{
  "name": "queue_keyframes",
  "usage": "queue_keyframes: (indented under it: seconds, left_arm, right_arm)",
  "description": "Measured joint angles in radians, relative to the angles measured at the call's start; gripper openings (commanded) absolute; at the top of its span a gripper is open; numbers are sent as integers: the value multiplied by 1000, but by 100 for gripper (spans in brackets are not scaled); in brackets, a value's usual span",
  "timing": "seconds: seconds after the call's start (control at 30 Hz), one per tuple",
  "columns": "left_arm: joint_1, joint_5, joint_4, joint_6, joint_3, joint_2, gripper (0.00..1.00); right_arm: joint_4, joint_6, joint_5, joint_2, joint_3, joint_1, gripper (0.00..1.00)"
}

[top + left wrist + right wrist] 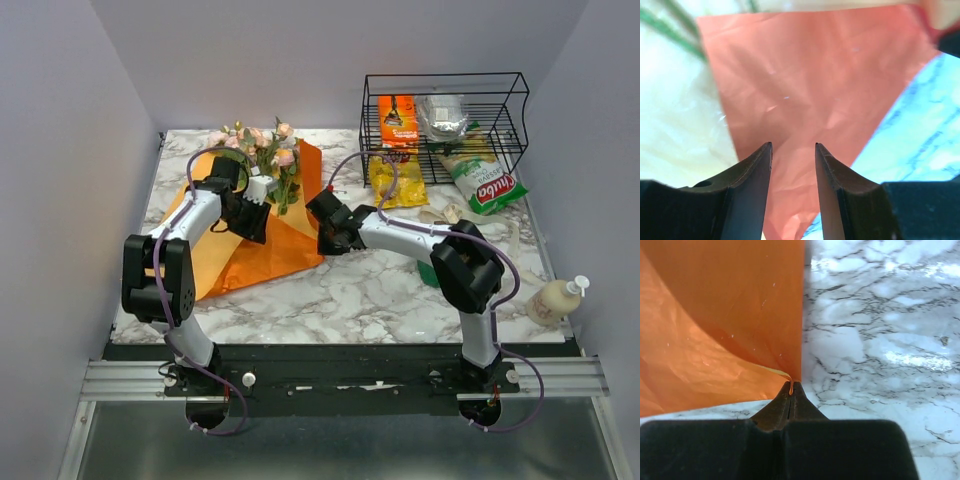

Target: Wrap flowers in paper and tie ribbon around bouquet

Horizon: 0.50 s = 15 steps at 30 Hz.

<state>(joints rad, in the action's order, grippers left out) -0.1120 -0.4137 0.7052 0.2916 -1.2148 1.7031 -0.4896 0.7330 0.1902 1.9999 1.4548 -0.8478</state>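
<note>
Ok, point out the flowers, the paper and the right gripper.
flowers [265, 140], top view, on the pink blooms.
paper [275, 250], top view, on the sheet's flat near part.
right gripper [791, 386], right wrist view, between its shut fingertips, pinching the paper's edge.

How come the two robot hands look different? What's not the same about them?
The left gripper has its jaws apart with nothing between them, while the right gripper has its jaws squeezed shut. The left gripper only hovers over the orange paper, while the right gripper pinches the paper's curled-up edge. Both are black, have two fingers, and are right at the paper.
</note>
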Motion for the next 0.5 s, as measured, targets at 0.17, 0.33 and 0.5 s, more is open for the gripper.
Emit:
queue_keyframes:
  seconds: [0.17,0.33,0.5]
  left_arm:
    - [-68,-83,65,-4,-31,-18,46]
    - [-116,-122,68,-35,-21,-11,39]
    - [-153,-97,2,-86,4,70,35]
  right_arm:
    - [1,77,-2,-10,-9,5,1]
    - [1,109,-2,-27,-22,1,1]
    - [1,116,-2,-32,-22,-1,1]
